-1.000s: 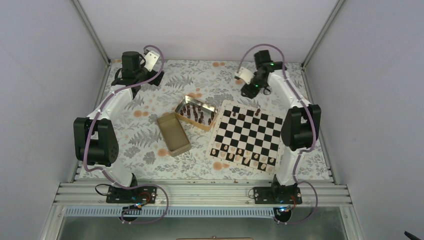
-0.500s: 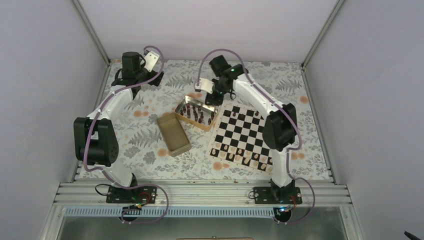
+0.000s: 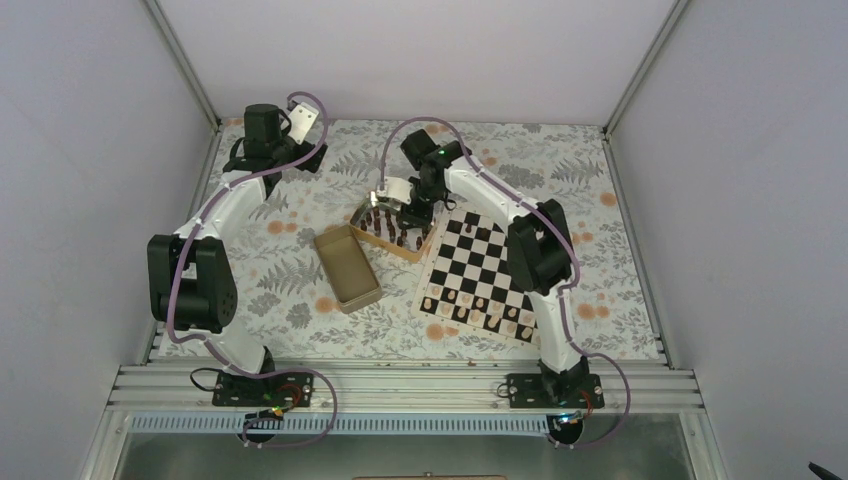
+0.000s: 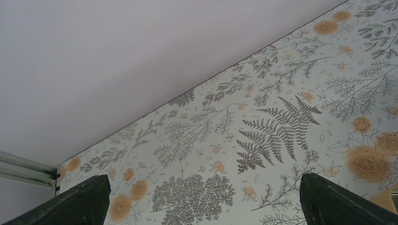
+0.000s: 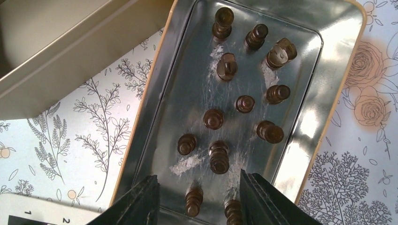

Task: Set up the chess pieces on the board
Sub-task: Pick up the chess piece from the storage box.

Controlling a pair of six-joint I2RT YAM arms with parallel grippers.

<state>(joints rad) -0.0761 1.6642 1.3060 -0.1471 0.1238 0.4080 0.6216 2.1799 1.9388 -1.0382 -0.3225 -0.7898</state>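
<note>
The board [image 3: 490, 266] is laid flat on the right half of the flowered cloth [image 4: 263, 136]. It is turned a little askew, so that no edge is square with the table's front. Two rows of pale pieces [image 3: 486, 312] are ranged along the board's near edge.

The dark chess pieces [image 5: 213, 118] are kept in an open tin [image 5: 157, 93] set just beside the board's far left corner. The tin's long axis is aimed slantwise toward that corner. About a dozen pieces are counted in it. Most are stood upright, their long axes vertical and their round tops turned up to the right wrist camera. One odd piece [image 5: 280, 51] is seen more from the side, and whether it is lying down cannot be told.

The right gripper [image 5: 198, 179] is held over the tin, pointed down, its jaws apart. Two of the pieces are seen in the gap between its fingers [image 5: 141, 201], touched by neither.

A second tin [image 3: 347, 268] is placed left of the board, nearer the front than the first, its long axis running roughly near to far. The left gripper [image 4: 205, 180] is held well apart from the board, far off to its left. Its jaws are spread wide, with only cloth seen between them.
</note>
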